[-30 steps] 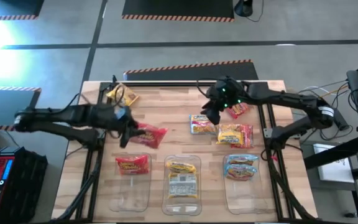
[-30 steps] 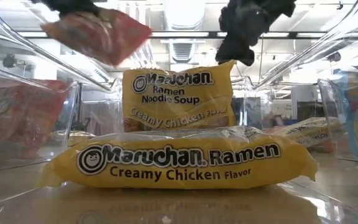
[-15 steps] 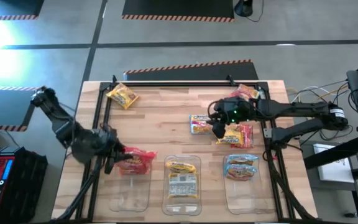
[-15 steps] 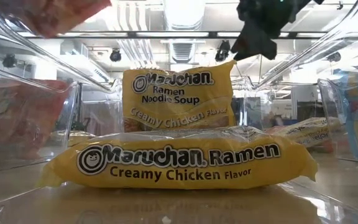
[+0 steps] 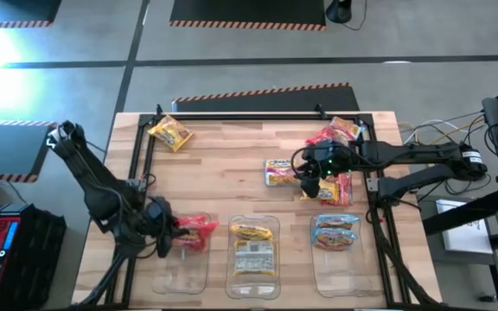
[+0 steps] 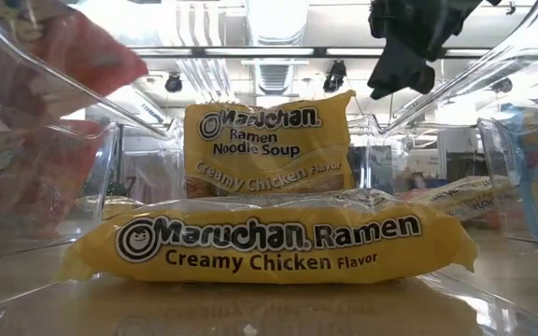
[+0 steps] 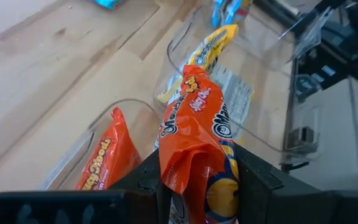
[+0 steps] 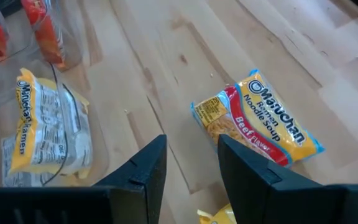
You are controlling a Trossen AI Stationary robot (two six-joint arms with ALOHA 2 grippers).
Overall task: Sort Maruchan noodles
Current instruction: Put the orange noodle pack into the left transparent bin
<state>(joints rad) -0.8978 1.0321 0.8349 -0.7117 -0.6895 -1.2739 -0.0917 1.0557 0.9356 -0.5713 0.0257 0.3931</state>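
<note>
A glossy red plastic ramen packet [image 7: 194, 152] is clamped in the left gripper [image 7: 197, 180] above the clear left bin [image 5: 182, 263], which already holds another red packet [image 7: 99, 163]. The right gripper [image 8: 191, 163] hangs parted and empty over bare wooden table [image 8: 185, 74] near a blue-edged beef packet [image 8: 257, 118].

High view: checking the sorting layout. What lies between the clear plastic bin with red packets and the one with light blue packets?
A third clear rectangular plastic bin holding yellow glossy ramen packets, shown in the high view.
</note>
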